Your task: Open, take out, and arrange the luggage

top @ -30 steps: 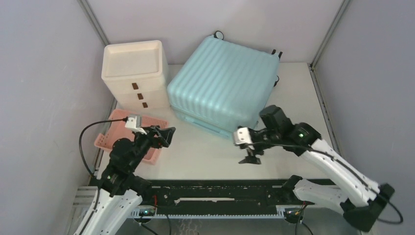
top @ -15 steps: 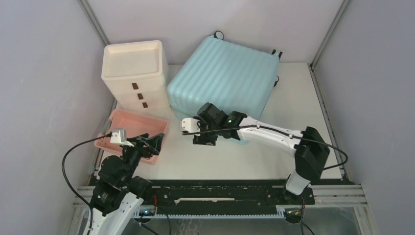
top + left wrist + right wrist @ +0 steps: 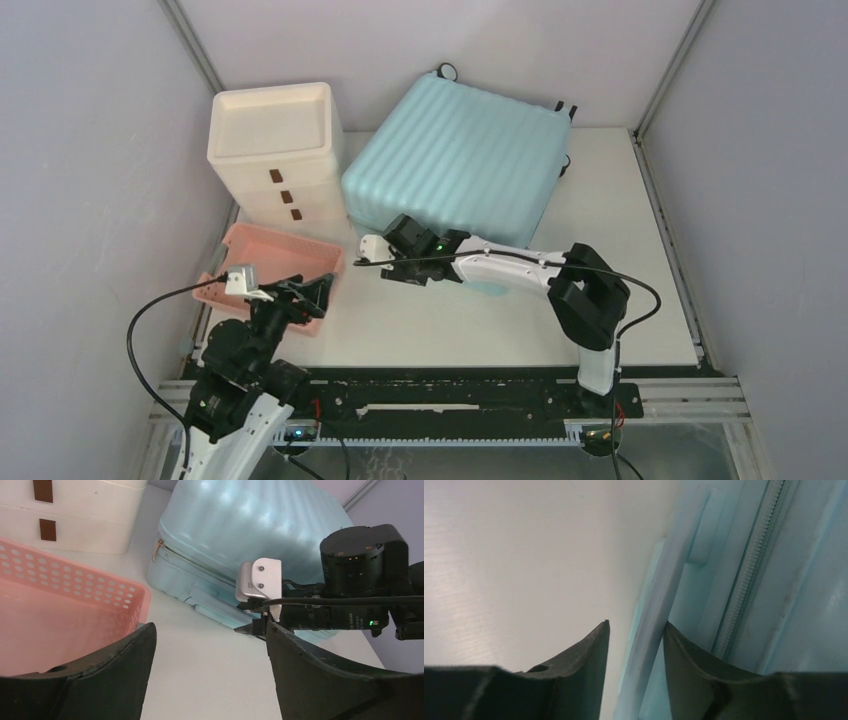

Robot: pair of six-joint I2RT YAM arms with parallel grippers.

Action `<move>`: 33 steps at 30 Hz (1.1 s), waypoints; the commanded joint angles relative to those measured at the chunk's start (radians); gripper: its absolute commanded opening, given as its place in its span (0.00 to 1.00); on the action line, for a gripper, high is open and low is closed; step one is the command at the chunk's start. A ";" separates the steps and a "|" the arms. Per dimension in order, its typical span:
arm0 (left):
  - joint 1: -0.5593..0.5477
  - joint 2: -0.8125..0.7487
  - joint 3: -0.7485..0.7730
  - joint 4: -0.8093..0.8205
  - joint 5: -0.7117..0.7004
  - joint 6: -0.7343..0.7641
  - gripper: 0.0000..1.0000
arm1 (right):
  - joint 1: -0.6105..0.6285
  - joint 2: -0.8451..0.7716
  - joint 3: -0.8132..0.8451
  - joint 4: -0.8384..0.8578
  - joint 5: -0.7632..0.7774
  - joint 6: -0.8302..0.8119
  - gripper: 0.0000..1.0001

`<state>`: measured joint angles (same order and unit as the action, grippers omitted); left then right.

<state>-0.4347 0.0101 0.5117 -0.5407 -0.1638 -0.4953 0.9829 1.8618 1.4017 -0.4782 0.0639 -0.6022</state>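
The luggage [image 3: 455,160] is a pale aqua ribbed suitcase lying flat and zipped shut at the back middle of the table. My right gripper [image 3: 403,272] reaches its near-left side. In the right wrist view the suitcase's side handle [image 3: 659,625] runs between the fingers of the right gripper [image 3: 637,623]. One finger touches the handle and a narrow gap shows at the other. The zipper [image 3: 744,580] runs just beyond. My left gripper [image 3: 318,290] hovers wide open over the table beside the pink basket, holding nothing. From the left wrist view [image 3: 210,625] it faces the luggage [image 3: 250,525] and the right gripper [image 3: 250,627].
A cream-white drawer cabinet [image 3: 275,140] stands left of the suitcase, almost touching it. A shallow pink basket [image 3: 270,265] lies in front of it, by my left arm. The grey walls close in on both sides.
My right arm has swung left along the suitcase's near side to its handle, and its jaws have narrowed around it. My left arm drew back toward its base, then held still.
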 commanded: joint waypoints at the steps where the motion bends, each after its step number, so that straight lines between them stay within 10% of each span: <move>1: -0.001 0.004 -0.026 0.050 0.008 0.020 0.84 | -0.019 0.064 0.010 0.030 0.083 0.010 0.45; 10: -0.001 0.016 -0.080 0.148 0.135 0.042 0.80 | -0.037 -0.051 -0.088 -0.013 -0.019 0.007 0.01; 21: -0.031 0.251 -0.187 0.446 0.379 0.023 0.72 | -0.286 -0.447 -0.388 -0.185 -0.353 -0.180 0.00; 33: -0.412 0.620 -0.312 0.986 0.234 0.093 0.74 | -0.649 -0.718 -0.527 -0.380 -0.630 -0.367 0.00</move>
<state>-0.7891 0.5194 0.2382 0.1635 0.1287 -0.4427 0.4282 1.2568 0.8497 -0.7395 -0.4252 -1.0546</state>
